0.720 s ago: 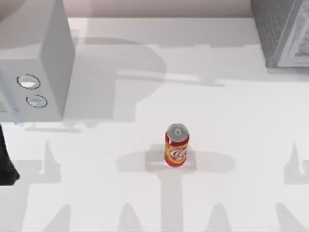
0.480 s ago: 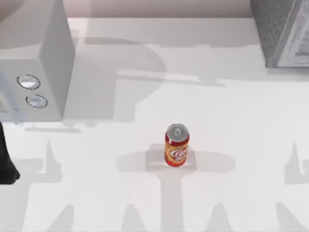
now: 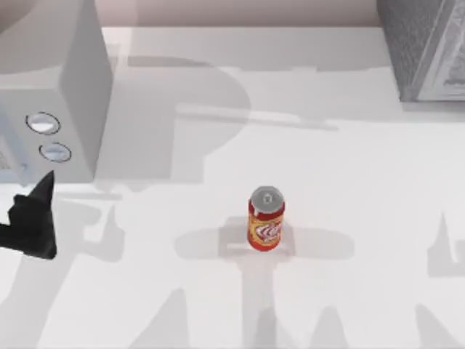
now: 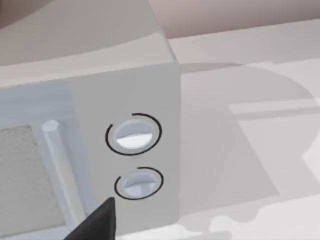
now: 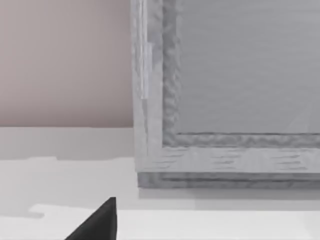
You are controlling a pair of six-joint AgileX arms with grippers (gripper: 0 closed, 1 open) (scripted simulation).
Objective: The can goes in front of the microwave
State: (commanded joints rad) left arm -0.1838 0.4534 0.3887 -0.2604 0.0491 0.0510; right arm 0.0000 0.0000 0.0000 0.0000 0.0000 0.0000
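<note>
The task has barely begun. The can (image 3: 267,219) stands upright near the middle of the table (image 3: 349,167), well apart from the microwave (image 3: 54,94) at the table's left, and nothing touches it. The space in front of the microwave's two knobs is where it must end up; grasping, carrying and setting down all remain.

The left gripper (image 3: 33,218) sits low at the left edge, just in front of the microwave and far from the can. Whether its fingers are spread or pressed together I cannot tell. One dark fingertip of the right gripper (image 5: 97,222) faces the speckled grey box (image 5: 225,90).

Against half a second ago, the left gripper has moved further into view towards the can's side; the can has not shifted.
</note>
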